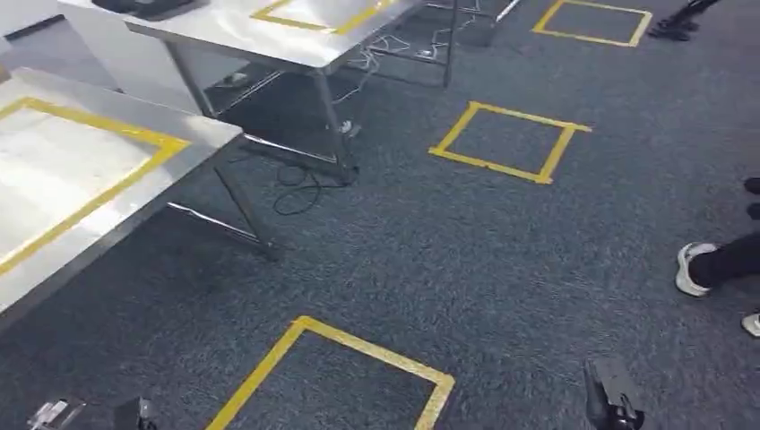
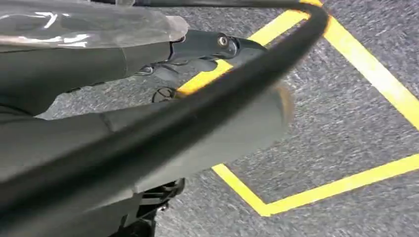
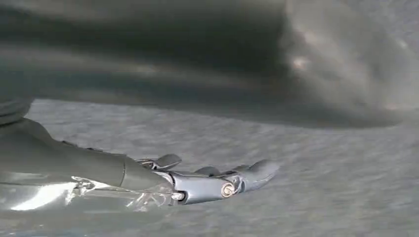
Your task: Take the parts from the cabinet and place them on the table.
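Note:
My left hand (image 1: 134, 415) hangs low at the bottom left of the head view. In the left wrist view its dark fingers (image 2: 207, 44) lie straight, apart from the thick thumb (image 2: 207, 133), with nothing between them. Clear plastic (image 2: 89, 22) lies along the far side of those fingers. A black curved cable (image 2: 207, 94) crosses in front of the thumb. My right hand (image 1: 612, 394) hangs at the bottom right, its fingers (image 3: 222, 185) stretched out flat over the carpet, with clear plastic (image 3: 99, 193) beside them. The steel table (image 1: 193, 134) with a yellow tape rectangle stands at the left.
A second steel table (image 1: 296, 49) stands behind, with black cables (image 1: 300, 184) on the floor by its leg. Yellow tape squares (image 1: 506, 143) mark the grey carpet, one just ahead of me (image 1: 358, 345). A person's shoes (image 1: 695, 269) are at the right edge.

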Controlling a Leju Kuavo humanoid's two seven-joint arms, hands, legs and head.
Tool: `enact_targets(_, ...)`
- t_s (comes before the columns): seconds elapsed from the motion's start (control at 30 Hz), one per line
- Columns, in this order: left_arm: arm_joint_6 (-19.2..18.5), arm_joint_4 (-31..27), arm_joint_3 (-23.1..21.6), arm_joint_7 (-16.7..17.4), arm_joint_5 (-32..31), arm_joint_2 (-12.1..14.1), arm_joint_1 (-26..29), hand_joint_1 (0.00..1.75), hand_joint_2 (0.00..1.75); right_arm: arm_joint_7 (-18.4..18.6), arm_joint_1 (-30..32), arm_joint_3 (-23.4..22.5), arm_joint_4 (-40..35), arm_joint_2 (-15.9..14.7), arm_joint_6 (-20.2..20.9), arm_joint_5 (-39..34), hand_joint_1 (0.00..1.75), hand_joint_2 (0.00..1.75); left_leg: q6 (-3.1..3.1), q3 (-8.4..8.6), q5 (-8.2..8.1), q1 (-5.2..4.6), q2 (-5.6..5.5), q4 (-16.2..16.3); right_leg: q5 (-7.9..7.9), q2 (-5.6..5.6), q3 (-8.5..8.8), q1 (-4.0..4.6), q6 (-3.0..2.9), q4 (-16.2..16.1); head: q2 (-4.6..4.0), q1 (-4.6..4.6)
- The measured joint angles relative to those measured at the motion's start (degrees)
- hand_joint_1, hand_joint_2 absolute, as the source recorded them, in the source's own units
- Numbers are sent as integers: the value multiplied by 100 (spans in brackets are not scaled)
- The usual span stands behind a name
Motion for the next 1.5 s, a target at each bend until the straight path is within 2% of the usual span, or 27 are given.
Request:
enact_targets(0.03,2,0,0,0,0,0,5,0,0,-5,-13,-15,72,0,0,0,0,0,12,-81,-166,3,-282,233,6,70,-5,7,-37,0,0,-48)
enact_targets(0.07,2,0,0,0,0,-2,14,0,0,-2,-42,-29,145,0,0,0,0,0,31,-295,-407,-4,-432,678,13,133,-16,13,-81,0,0,-85)
enact_targets(0.13,2,0,0,0,2,-4,27,0,0,0,-59,-44,284,2,0,0,0,0,58,-809,-807,-29,-544,1666,18,259,-30,47,-121,0,0,-192)
enact_targets(0.2,11,0,0,0,4,-6,36,0,0,17,-47,-59,396,2,2,0,0,0,102,-1027,-753,-50,-567,1964,28,420,-30,93,-146,1,0,-238)
enact_targets(0.27,48,0,0,2,24,-6,37,0,0,65,-45,-64,507,20,11,0,0,0,202,-691,-222,-93,-630,1143,40,595,-21,120,-157,1,0,-269)
enact_targets(0.3,55,0,2,0,33,0,35,0,0,70,-42,-64,542,22,22,0,0,0,251,-434,27,-119,-760,611,47,665,-16,123,-149,1,0,-286)
enact_targets(0.33,63,0,7,0,57,13,33,0,0,76,-43,-63,575,39,30,0,0,0,303,-232,148,-136,-1046,199,56,720,-21,108,-139,1,0,-302)
enact_targets(0.37,79,0,7,-2,74,20,33,0,0,89,-50,-63,606,57,41,4,0,0,291,-200,141,-144,-1068,54,51,792,-46,158,-123,20,0,-317)
enact_targets(0.5,96,0,44,-17,105,-24,-3,0,0,181,-24,-61,772,57,55,26,0,0,364,-135,195,-100,-779,-55,73,995,-124,148,-14,21,0,-293)
enact_targets(0.57,92,0,66,-39,96,-30,13,0,0,240,-11,-57,802,57,63,20,0,0,399,-93,202,-114,-640,-90,-270,418,-328,156,40,516,0,-214)
enact_targets(0.63,79,0,77,-42,81,-35,41,0,0,264,-22,-57,846,57,76,-22,0,0,404,-84,189,-124,-470,-88,-726,217,-751,78,119,1473,0,-168)
enact_targets(0.7,77,0,88,-42,79,-39,44,0,0,277,34,-53,900,63,87,-48,0,0,385,-77,169,-111,-335,-84,-777,159,-894,-19,193,1828,0,-129)
enact_targets(0.73,77,0,90,-42,81,-48,43,0,0,280,63,-55,920,63,87,-61,0,0,361,-64,152,-100,-277,-82,-625,131,-771,-67,232,1610,0,-107)
enact_targets(0.8,61,0,90,-42,81,-63,44,0,0,280,83,-55,947,63,78,-63,0,0,285,-4,103,-56,-136,-67,-122,-5,-197,-129,302,555,0,-68)
enact_targets(0.83,61,0,92,-42,79,-59,43,0,0,277,78,-55,953,68,79,-63,0,0,230,29,68,-56,-66,-57,-102,-240,12,-119,353,105,0,-35)
enact_targets(0.87,61,2,94,-44,81,-41,37,0,0,271,67,-55,957,101,79,-72,0,0,191,27,43,-86,-19,-27,-128,-269,65,-44,275,64,0,24)
enact_targets(0.9,61,2,96,-46,81,-41,31,0,0,273,70,-55,964,103,79,-88,0,0,156,24,54,-89,4,-27,-123,-161,71,-47,175,81,0,-12)
enact_targets(1.0,59,0,99,-48,81,-72,-18,0,0,273,105,-55,1012,101,87,-87,0,0,59,65,28,-42,141,-35,-106,14,54,-3,40,61,0,-79)
enact_targets(1.07,59,0,99,-50,81,-76,-15,0,0,275,82,-57,1021,103,89,-92,0,0,26,-106,-282,-14,-418,394,-81,121,52,-16,-33,42,0,-149)
enact_targets(1.13,59,0,99,-50,81,-83,13,0,0,275,51,-57,1030,103,105,-103,0,0,53,-627,-729,-30,-544,1392,-68,242,27,4,-89,42,0,-229)
enact_targets(1.2,61,0,99,-48,81,-89,35,0,0,275,64,-57,1043,103,107,-114,0,0,83,-991,-832,-43,-564,1989,-57,393,18,44,-120,43,0,-280)
enact_targets(1.23,63,0,99,-48,81,-92,47,0,0,275,67,-57,1049,103,116,-122,0,0,120,-963,-653,-55,-569,1846,-50,488,19,58,-129,43,0,-282)
enact_targets(1.3,90,0,99,-48,81,-89,43,0,0,271,65,-55,1058,109,131,-135,0,0,213,-576,-103,-92,-679,938,-41,655,28,64,-131,43,0,-310)
enact_targets(1.33,92,0,99,-48,76,-85,38,0,0,269,65,-55,1062,116,131,-142,0,0,262,-341,121,-113,-899,438,-33,722,30,53,-119,43,0,-332)
enact_targets(1.37,96,0,99,-48,68,-68,39,0,0,266,60,-55,1065,133,131,-151,0,0,294,-222,141,-124,-1211,129,-33,778,9,64,-100,55,0,-352)
enact_targets(1.43,96,0,99,-50,61,-68,20,0,0,258,63,-55,1073,133,131,-166,0,0,251,-193,154,-139,-1045,43,-21,922,-29,60,-46,50,0,-341)
enact_targets(1.5,85,0,99,-50,46,-79,7,0,0,260,85,-57,1086,133,129,-197,0,0,301,-159,183,-116,-896,-18,12,1081,-120,55,31,12,0,-350)
